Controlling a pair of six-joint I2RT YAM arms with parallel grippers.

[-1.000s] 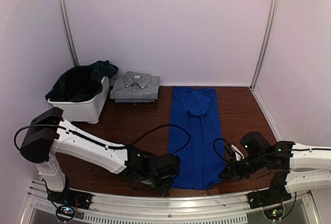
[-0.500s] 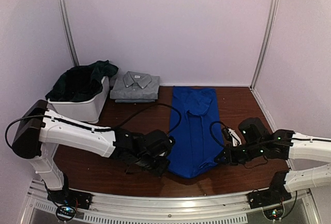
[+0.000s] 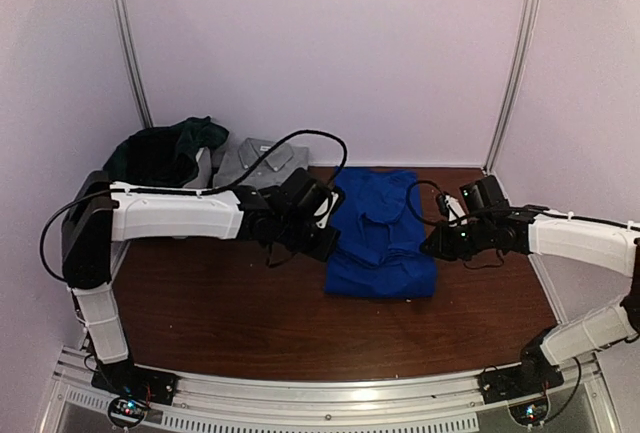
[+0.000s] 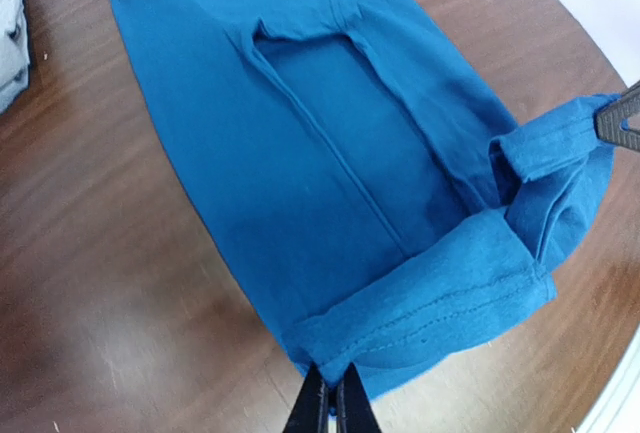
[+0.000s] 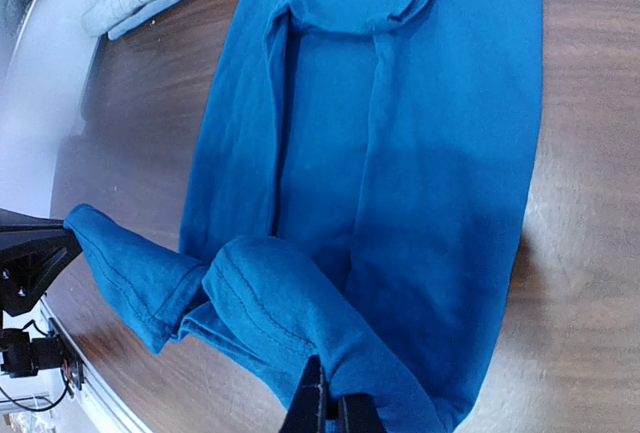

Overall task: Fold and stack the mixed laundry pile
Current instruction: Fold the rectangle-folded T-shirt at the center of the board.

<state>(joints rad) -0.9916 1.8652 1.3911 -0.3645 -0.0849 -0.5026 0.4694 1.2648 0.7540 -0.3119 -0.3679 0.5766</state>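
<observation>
**Top view.** White plastic basket [image 3: 203, 167] in the far-left corner, heaped with a dark green garment [image 3: 165, 146] that spills over its rim. My left arm crosses in front and hides most of the basket. Folded grey collared shirt [image 3: 262, 158] lies just beside the basket, on its right. Royal-blue T-shirt [image 3: 385, 248] lies right of centre on the brown wooden worktop [image 3: 240, 313], its near part doubled back over the rest. My left end effector [image 3: 325, 243] is at its left edge and my right end effector [image 3: 432, 246] at its right edge. Open wood runs from the shirt's near fold to the metal rail [image 3: 330, 393]. The shirt's far end lies close to the pale rear wall [image 3: 330, 53].

**Left wrist view.** Left end effector clenched on one corner of the blue hem, which is raised and rolled over. The right end effector's dark tip pinches the opposite corner. The grey shirt sits at the frame's left edge, apart from the blue cloth.

**Right wrist view.** Right end effector clenched on its hem corner. The fold sags between the two grips. The grey shirt and the green garment are in the top-left corner.
</observation>
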